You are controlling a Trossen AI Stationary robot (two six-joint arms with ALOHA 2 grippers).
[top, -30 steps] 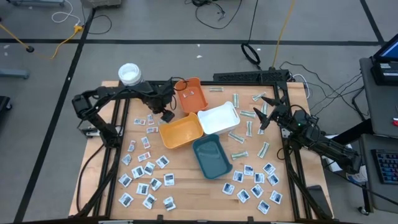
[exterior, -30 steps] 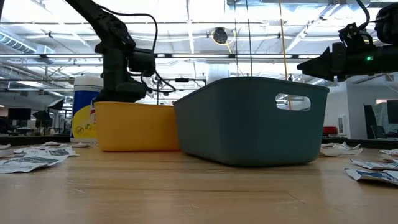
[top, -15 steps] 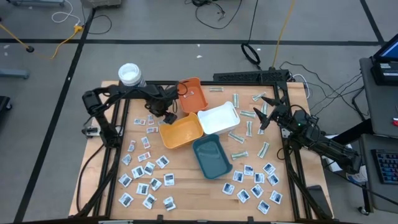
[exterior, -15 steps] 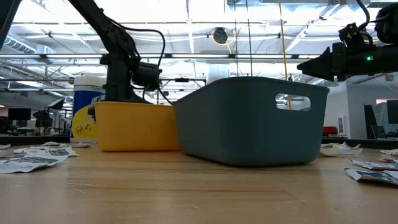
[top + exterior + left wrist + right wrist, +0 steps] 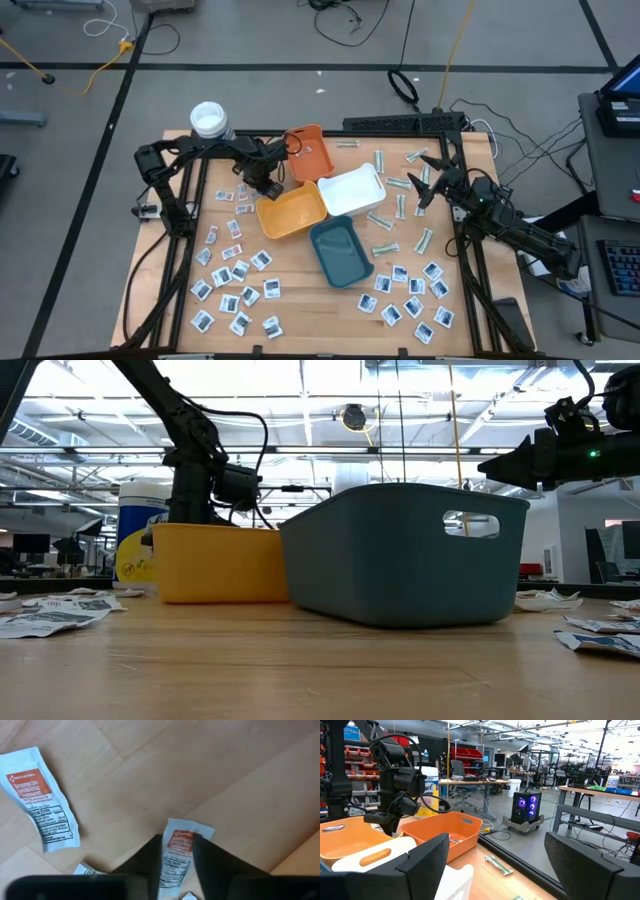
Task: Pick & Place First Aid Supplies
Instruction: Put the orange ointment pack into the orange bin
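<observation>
White sachets with orange print lie flat on the wooden table [image 5: 290, 300], one [image 5: 42, 800] beside my left gripper [image 5: 177, 851]. That gripper points down at the table's far left, just behind the yellow tray [image 5: 291, 210], and is shut on another sachet [image 5: 179, 845]. In the high view the gripper [image 5: 268, 186] hides this sachet. More sachets [image 5: 235, 275] and pale strips [image 5: 385, 215] are scattered left and right. My right gripper [image 5: 496, 840] waits open at the right edge [image 5: 428, 180], holding nothing. My left gripper pinches the sachet between its two fingers by the two long edges [image 5: 168, 851], at the printed orange end. The fingers [image 5: 150, 857] come from above, pointing down, and lie across the sachet. The sachet is still on the table.
An orange tray [image 5: 308, 152], a white tray [image 5: 352, 190], the yellow tray and a teal tray [image 5: 340, 250] cluster mid-table. A white-lidded canister [image 5: 208, 120] stands at the far left corner. Bare wood shows along the middle of the near edge.
My left gripper has gone down toward the table behind the yellow tray, its arm folding lower, and has then kept still. Nothing else has moved.
</observation>
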